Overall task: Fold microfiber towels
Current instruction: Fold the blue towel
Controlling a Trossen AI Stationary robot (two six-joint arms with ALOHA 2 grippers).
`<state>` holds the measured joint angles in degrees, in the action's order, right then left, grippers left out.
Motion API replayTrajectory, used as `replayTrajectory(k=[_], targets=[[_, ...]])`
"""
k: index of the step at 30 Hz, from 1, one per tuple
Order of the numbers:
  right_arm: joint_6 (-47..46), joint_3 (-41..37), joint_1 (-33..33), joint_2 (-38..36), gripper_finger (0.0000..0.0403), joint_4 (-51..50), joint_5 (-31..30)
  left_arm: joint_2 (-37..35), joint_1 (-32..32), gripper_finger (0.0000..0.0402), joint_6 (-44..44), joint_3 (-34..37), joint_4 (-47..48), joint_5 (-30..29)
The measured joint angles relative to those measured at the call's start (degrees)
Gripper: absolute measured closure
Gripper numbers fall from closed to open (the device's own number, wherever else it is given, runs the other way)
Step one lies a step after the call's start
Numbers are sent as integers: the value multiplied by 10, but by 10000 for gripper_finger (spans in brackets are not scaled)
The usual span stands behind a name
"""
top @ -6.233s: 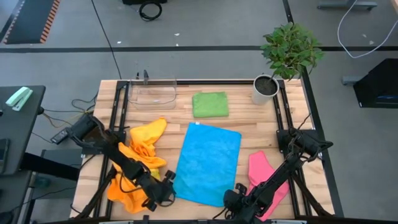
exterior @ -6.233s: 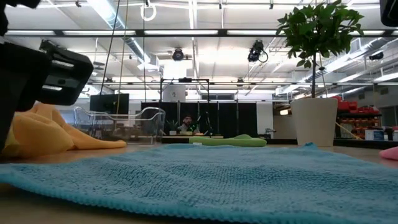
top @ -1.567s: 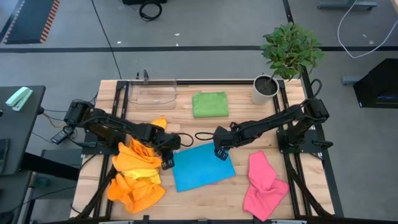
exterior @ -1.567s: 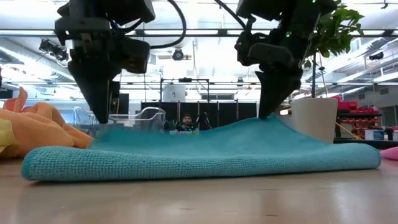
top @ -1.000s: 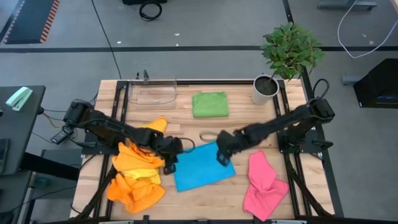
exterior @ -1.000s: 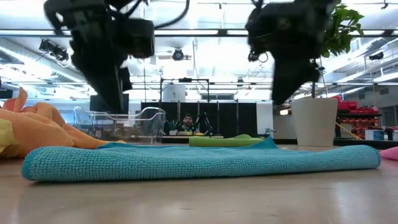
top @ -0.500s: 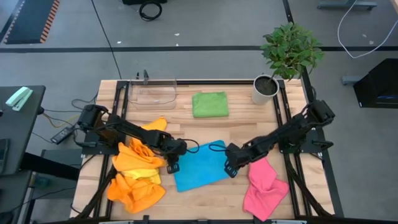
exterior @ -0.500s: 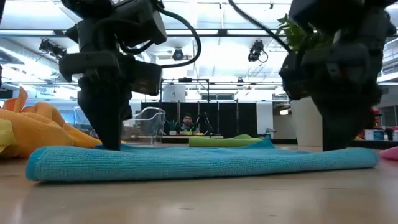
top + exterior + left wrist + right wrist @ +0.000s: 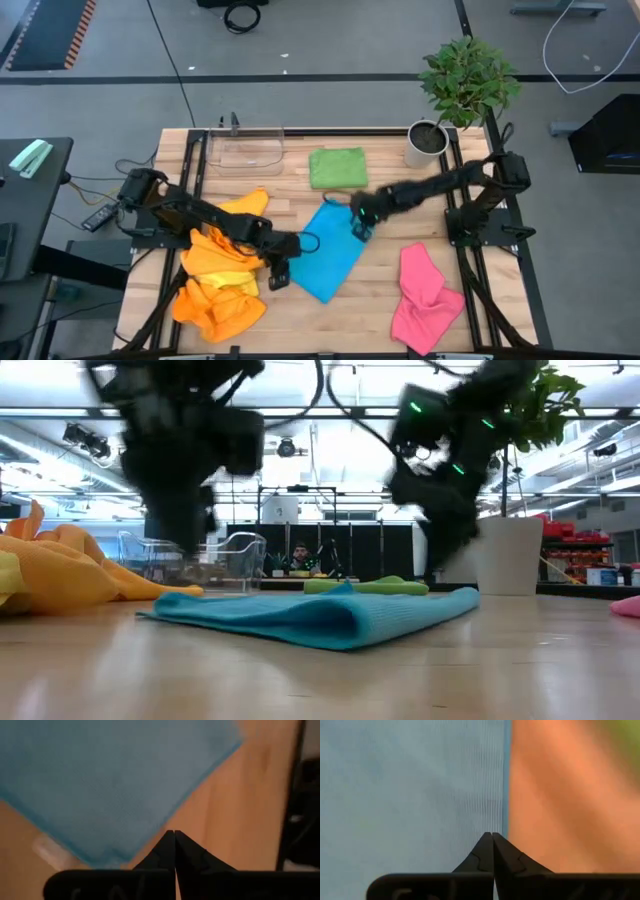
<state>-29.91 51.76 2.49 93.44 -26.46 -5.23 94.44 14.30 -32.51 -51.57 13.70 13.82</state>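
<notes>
The blue towel [image 9: 330, 250], folded double, lies slantwise on the middle of the table and also shows in the low view [image 9: 330, 618]. My right gripper [image 9: 362, 224] is shut at its far right end. My left gripper [image 9: 278, 276] is shut at its near left edge, next to the orange and yellow towel heap [image 9: 220, 275]. A folded green towel [image 9: 337, 167] lies flat at the far middle. A crumpled pink towel [image 9: 425, 295] lies at the near right. My right gripper [image 9: 493, 835] comes slanting down from above, its shut fingertips on the towel's top face just inside one straight edge [image 9: 504, 795]. The cloth lies flat there with no raised pinch showing. My left gripper [image 9: 174, 833] points its shut tips at the towel's edge near a corner [image 9: 150, 837]; I cannot tell whether it touches.
A clear plastic tray [image 9: 245, 150] stands at the far left. A potted plant [image 9: 430, 140] stands at the far right corner. Bare wood shows between the blue and pink towels and along the near edge.
Both grippers came down onto the blue towel's two ends. Then my right gripper swung toward the table's far edge, and the towel's right end slid along with it. The towel turned from lying crosswise to slantwise, while its left end stayed by my left gripper.
</notes>
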Motion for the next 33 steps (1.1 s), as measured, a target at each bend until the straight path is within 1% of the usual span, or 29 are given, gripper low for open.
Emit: replayTrajectory(k=[3,4,6,9,12,14,17,21,23,25,27,29,31,33], targets=[[27,67,7,-3,402,-73,0,-32,-29,389,29,-1,8,-26],[26,81,-3,-2,402,-90,1,-40,-39,389,41,-1,16,-33],[-2,90,-36,-2,402,-84,4,-42,-53,393,68,-1,15,-36],[-84,59,-107,-3,402,-53,10,-23,-59,396,100,4,9,-34],[-180,7,-164,-2,402,16,1,8,-56,390,111,5,3,-20],[-230,-23,-181,-2,403,40,-16,27,-53,391,115,4,-14,-11],[-262,-62,-183,-2,403,61,-32,57,-45,396,122,5,-8,2],[-246,-88,-167,-4,403,71,-29,80,-25,389,86,4,-30,29],[-214,-91,-150,-6,403,72,-12,82,-12,389,57,4,-51,29],[-171,-84,-128,-5,403,62,5,83,-3,394,20,5,-93,28],[-124,-68,-97,-3,403,34,-2,83,2,396,-18,5,-142,26],[-93,-45,-67,-6,403,-16,-14,82,0,393,-47,4,-173,24],[-77,-19,-57,-17,403,-57,-7,70,-6,386,-58,5,-173,23],[-69,-10,-61,-33,403,-78,8,51,-17,385,-48,5,-170,20]])
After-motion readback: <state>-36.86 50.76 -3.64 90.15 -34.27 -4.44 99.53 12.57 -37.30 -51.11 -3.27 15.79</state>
